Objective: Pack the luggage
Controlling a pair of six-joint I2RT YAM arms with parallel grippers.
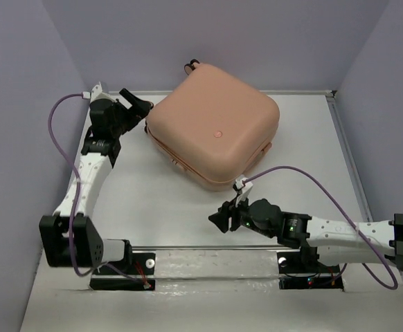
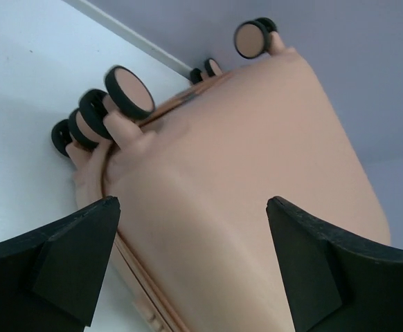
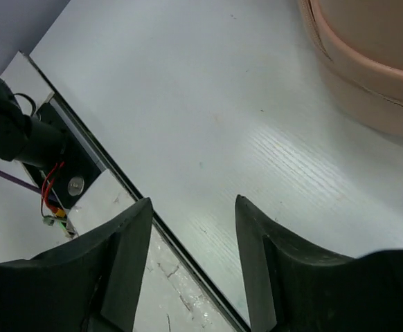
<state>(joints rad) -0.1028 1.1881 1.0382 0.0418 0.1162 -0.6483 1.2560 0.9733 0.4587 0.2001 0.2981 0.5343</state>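
The peach-pink luggage [image 1: 214,128] lies flat and closed at the back middle of the table. In the left wrist view its shell [image 2: 257,180] fills about half the frame, with pink-and-black wheels [image 2: 129,91] at its end. My left gripper [image 1: 138,105] is open just left of the luggage's back left corner, its jaws [image 2: 193,207] spread wide and empty, facing the shell. My right gripper [image 1: 219,218] is open and empty, low over the table in front of the luggage, pointing left. A corner of the luggage shows in the right wrist view [image 3: 368,62].
A metal rail [image 1: 208,257] runs along the near edge between the two arm bases. Purple cables [image 1: 305,173] loop from each wrist. Grey walls close in the table on three sides. The rail and left base show in the right wrist view [image 3: 63,180].
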